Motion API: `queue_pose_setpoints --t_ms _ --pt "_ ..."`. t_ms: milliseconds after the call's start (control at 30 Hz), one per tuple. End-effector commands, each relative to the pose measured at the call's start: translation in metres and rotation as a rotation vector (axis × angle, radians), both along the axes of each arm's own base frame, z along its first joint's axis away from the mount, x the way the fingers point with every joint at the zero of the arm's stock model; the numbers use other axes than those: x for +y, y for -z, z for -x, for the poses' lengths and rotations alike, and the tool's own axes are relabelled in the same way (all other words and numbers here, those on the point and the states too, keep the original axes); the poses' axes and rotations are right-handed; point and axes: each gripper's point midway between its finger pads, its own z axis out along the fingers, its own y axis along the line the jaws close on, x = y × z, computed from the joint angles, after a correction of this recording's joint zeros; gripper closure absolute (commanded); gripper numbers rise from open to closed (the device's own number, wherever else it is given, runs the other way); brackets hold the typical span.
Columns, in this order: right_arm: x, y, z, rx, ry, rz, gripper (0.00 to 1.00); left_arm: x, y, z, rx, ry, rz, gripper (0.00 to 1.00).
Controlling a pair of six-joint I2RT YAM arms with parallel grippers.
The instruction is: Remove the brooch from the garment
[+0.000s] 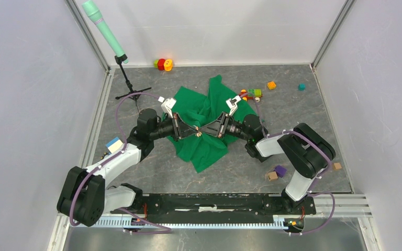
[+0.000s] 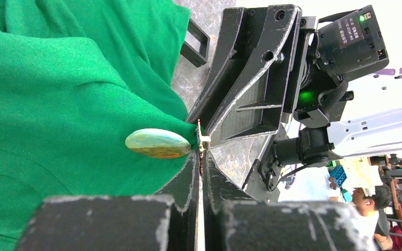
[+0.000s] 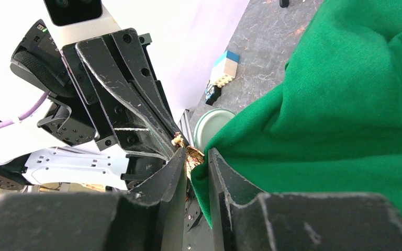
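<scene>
— How does the left claw (image 2: 201, 157) stand?
— Clenched, its fingers pressed flat together. They seem to nip a small fitting at the edge of the brooch (image 2: 158, 143). The brooch's oval face lies just beside the tips, against the garment (image 2: 57, 104).
— And the right claw (image 3: 198, 159)?
— It is part open around a fold of garment, with a gold bit of the brooch at its tips. The two claws meet tip to tip.
— Where is that?
— Over the middle of the garment, which lies rumpled at the centre of the table (image 1: 152, 167).
— And the arms?
— The left arm (image 1: 120, 157) rises from its base and bends, so its forearm points right, low over the cloth. The right arm (image 1: 298, 149) mirrors it, forearm pointing left.
</scene>
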Motion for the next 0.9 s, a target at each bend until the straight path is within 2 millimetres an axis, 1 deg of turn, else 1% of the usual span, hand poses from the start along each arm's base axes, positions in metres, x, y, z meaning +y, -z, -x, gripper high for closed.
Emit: queue_pose_setpoints --t_ms 0,133,233,300,333,433,533,633,800,867 --pt "0.006 0.003 0.003 -0.015 -0.028 0.006 0.74 -0.007 -0.024 0.0 -0.054 0.039 0.064 0.98" --pt "0.007 0.0 0.004 -0.023 -0.033 0.0 0.73 -0.007 -0.022 0.001 -0.051 0.037 0.061 0.98" --pt "0.007 -0.004 0.005 -0.029 -0.037 -0.01 0.68 -0.007 -0.019 -0.001 -0.042 0.032 0.056 0.98" --pt "0.006 -0.007 0.005 -0.036 -0.028 -0.014 0.62 -0.006 -0.015 -0.003 -0.027 0.021 0.045 0.98" --pt "0.005 -0.008 0.005 -0.04 -0.023 -0.016 0.6 -0.005 -0.014 -0.004 -0.022 0.014 0.038 0.98" --pt "0.003 -0.009 0.005 -0.042 -0.015 -0.019 0.56 -0.002 -0.009 -0.006 -0.013 -0.013 0.02 0.98" --pt "0.001 -0.01 0.006 -0.052 -0.008 -0.017 0.5 0.002 0.0 -0.011 0.012 -0.05 -0.022 0.98" --pt "-0.001 -0.003 0.008 -0.063 -0.007 0.021 0.45 0.007 0.007 -0.015 0.029 -0.087 -0.057 0.98" --pt "-0.009 0.016 0.009 -0.078 0.013 0.111 0.44 0.011 0.011 -0.02 0.041 -0.117 -0.083 0.98" --pt "-0.013 0.027 0.011 -0.076 0.023 0.156 0.46 0.01 0.011 -0.02 0.045 -0.114 -0.082 0.98"
